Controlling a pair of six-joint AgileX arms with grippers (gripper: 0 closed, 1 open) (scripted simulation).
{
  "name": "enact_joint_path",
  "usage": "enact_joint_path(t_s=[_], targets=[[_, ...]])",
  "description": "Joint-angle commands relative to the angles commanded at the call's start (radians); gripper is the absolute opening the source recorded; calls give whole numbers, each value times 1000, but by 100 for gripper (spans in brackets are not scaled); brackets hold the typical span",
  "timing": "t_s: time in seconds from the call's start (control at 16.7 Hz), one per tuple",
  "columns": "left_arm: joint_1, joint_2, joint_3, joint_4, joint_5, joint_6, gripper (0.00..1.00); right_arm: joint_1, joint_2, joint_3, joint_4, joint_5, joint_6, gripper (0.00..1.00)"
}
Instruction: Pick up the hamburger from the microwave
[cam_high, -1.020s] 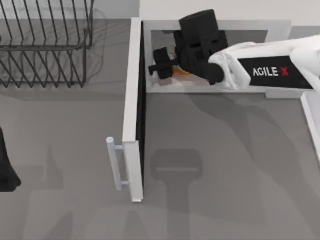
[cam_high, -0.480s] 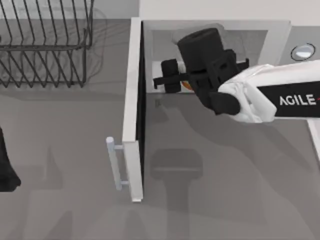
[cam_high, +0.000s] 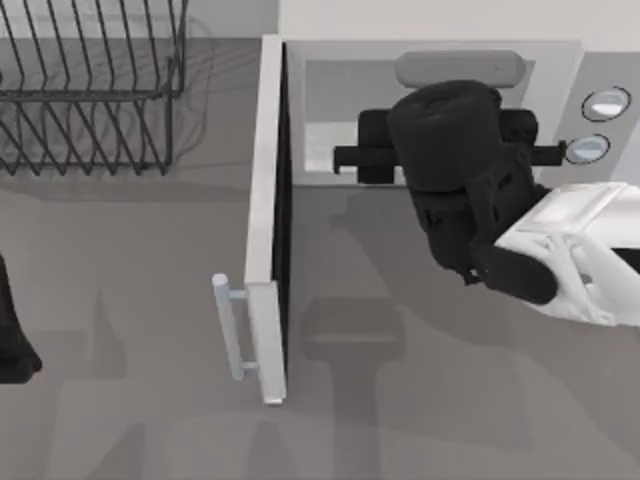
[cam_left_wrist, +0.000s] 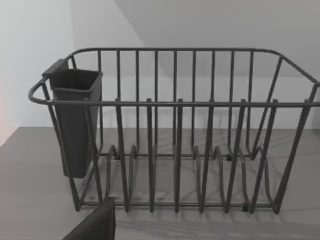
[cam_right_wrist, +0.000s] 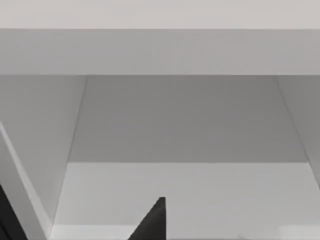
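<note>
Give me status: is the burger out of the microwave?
Done: the microwave door is open. In hand: the right hand sits at the cavity mouth; I cannot tell whether it holds the burger. Left: confirm the grip and carry the burger clear. The left arm is parked at the table's left edge.

Right arm enters from the right edge of the top view, white forearm angled up-left, black wrist beyond it; right gripper (cam_high: 372, 160) at the wrist's far end, pointing toward the microwave, finger state hidden; left arm (cam_high: 12, 335) parked at the left edge, well apart.
</note>
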Motion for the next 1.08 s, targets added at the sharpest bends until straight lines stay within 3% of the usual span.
enact_joint_path(t_s=[0.36, 0.84, 1.08], targets=[[0, 0, 0, 0, 0, 0, 100, -3, 43, -10, 36, 0, 1, 0], [0, 0, 0, 0, 0, 0, 100, 3, 337, -126, 478, 9, 3, 0], [0, 0, 0, 0, 0, 0, 100, 1, 410, -165, 574, 7, 1, 0]])
